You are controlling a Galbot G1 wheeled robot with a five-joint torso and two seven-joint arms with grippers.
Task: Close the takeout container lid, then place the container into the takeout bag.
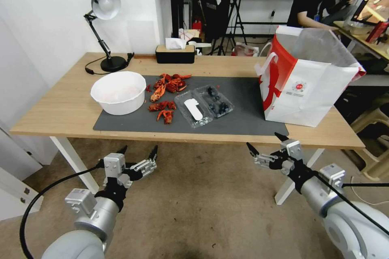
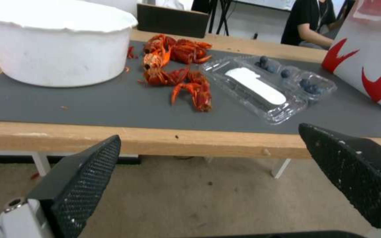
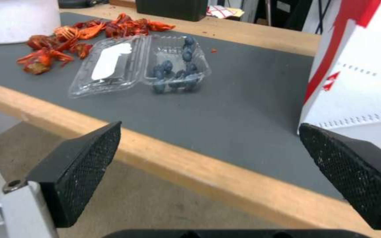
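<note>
Now: left gripper [image 1: 137,151] and right gripper [image 1: 264,141] spread wide, empty, below table [image 1: 60,109] edge. Beyond them, takeout container [image 1: 204,105] on grey mat [image 1: 243,109], lid [image 1: 193,110] open; takeout bag [image 1: 308,85] right.

The takeout container [image 1: 218,101] sits wide open on the gray mat, a clear clamshell with dark blueberries in its tray. The lid [image 1: 193,109] lies flat beside it, white label up. The takeout bag [image 1: 302,85] stands upright nearby, mouth open.
</note>
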